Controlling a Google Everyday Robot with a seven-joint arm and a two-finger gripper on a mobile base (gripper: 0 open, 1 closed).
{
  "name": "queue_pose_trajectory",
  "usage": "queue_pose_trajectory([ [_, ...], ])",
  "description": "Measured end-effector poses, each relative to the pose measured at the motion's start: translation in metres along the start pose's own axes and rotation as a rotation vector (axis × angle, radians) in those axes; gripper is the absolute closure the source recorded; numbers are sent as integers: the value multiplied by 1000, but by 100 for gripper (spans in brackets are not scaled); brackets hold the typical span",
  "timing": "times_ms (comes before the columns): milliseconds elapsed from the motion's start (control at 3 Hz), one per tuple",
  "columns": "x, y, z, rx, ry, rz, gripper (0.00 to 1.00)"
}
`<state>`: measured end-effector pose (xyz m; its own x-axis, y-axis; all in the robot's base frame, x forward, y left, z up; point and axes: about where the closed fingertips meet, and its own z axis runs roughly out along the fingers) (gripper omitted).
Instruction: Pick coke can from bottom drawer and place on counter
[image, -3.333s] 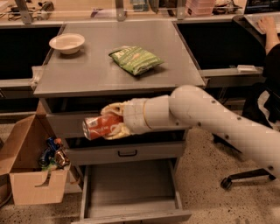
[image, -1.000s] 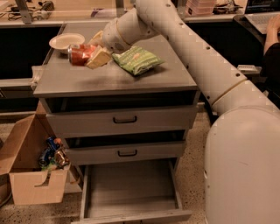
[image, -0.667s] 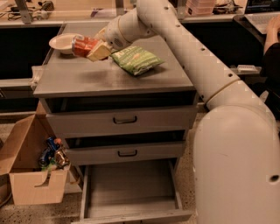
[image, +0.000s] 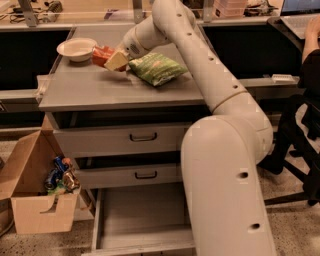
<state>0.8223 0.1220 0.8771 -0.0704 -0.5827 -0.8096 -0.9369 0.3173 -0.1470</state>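
My gripper (image: 112, 59) is over the far left part of the grey counter (image: 90, 87), opening to let go of the red coke can (image: 101, 54). The can lies tilted in the opening fingers, just above or at the counter surface, between the white bowl and the green snack bag. The bottom drawer (image: 140, 215) stands pulled open at the foot of the cabinet, and its grey floor shows nothing in it.
A white bowl (image: 76, 48) sits at the counter's back left, close to the can. A green snack bag (image: 157, 68) lies right of the gripper. A cardboard box (image: 35, 192) with trash stands on the floor left of the cabinet. A person's chair (image: 305, 150) is at the right.
The gripper carried the can up from drawer level onto the counter, then shifted it toward the back beside the bowl. The arm has swung closer to the camera.
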Motion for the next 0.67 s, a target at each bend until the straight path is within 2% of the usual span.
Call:
queue_pose_trajectory([
  [333,10,-2,12,-25,54,26,20],
  [667,10,-2,12,-25,54,26,0],
])
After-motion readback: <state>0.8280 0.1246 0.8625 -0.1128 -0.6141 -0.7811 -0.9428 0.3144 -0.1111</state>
